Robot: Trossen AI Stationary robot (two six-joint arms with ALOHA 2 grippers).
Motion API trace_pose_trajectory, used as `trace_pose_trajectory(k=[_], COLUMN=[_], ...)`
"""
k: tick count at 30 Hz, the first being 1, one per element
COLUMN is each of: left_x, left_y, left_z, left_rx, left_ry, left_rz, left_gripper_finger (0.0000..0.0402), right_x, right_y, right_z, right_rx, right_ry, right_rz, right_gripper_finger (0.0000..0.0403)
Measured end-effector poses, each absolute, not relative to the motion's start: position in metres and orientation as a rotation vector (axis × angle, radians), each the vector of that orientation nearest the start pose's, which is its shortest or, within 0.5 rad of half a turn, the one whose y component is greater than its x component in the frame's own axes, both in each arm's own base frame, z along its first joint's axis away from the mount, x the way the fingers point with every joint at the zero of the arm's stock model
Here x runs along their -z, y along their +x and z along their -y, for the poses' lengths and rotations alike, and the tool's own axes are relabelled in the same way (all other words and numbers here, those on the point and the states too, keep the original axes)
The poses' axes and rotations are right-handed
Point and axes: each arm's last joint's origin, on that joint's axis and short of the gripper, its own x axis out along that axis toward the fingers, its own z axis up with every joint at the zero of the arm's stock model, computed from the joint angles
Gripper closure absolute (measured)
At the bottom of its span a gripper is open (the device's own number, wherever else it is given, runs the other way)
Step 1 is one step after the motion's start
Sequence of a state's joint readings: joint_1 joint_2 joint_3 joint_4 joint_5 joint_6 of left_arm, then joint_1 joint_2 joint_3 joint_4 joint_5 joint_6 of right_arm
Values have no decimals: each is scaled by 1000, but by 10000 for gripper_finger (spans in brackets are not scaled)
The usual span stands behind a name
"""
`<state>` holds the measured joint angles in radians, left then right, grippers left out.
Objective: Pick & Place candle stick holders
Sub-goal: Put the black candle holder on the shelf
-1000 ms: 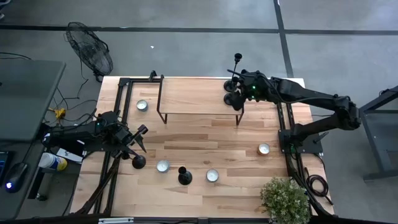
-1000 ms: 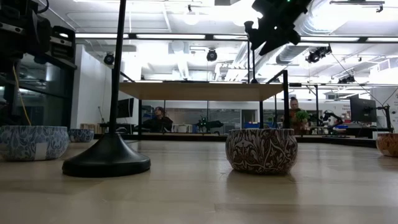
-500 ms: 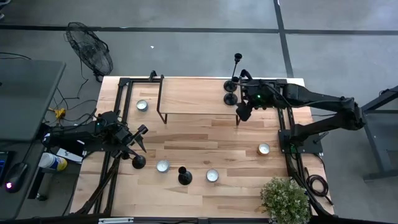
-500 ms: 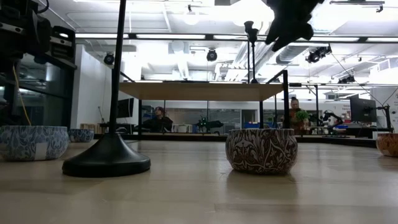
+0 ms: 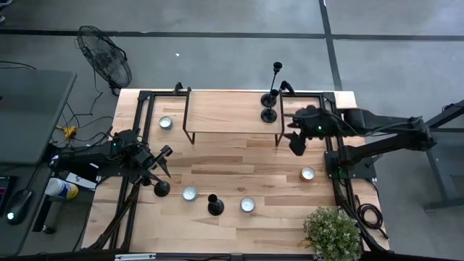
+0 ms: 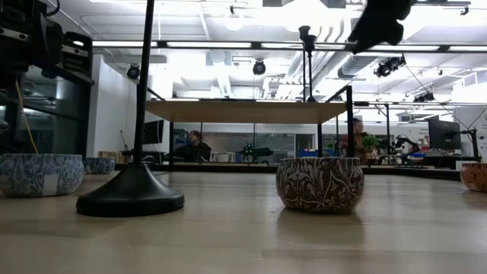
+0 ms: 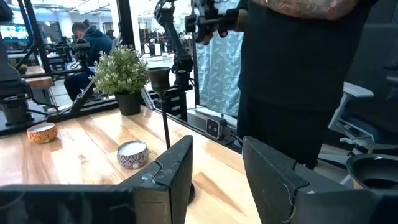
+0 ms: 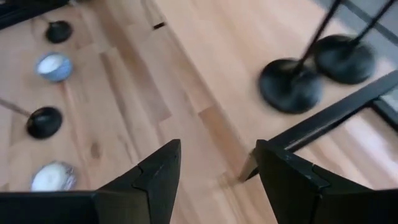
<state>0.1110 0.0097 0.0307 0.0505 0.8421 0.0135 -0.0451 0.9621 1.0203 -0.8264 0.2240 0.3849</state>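
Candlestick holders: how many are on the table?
4. Two candlestick holders stand on the raised shelf; two on the tabletop: one by the left gripper, one near the front edge.

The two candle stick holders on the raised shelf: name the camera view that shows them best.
The right wrist view: both round bases of the two candle stick holders sit side by side on the shelf, beyond the right gripper. The high view shows them small; the low view catches only thin stems; the left wrist view misses them.
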Motion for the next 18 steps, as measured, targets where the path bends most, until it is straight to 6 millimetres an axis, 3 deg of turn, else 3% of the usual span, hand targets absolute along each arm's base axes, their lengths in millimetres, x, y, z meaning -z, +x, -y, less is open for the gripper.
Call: trace_pose_trajectory(k=[11,18], left_x=[-177,-177], left_y=[88,88], left_z=[12,12], left_rx=[731,731], left_ry=[47,46], left_rz=[70,70], left_gripper_finger=[264,264], right_x=[-282,-272], right_y=[146,139], right_z=[1,1], right_rx=[258,255], right_ry=[298,257], right_rz=[-585,-589], right_gripper_finger=[203,203])
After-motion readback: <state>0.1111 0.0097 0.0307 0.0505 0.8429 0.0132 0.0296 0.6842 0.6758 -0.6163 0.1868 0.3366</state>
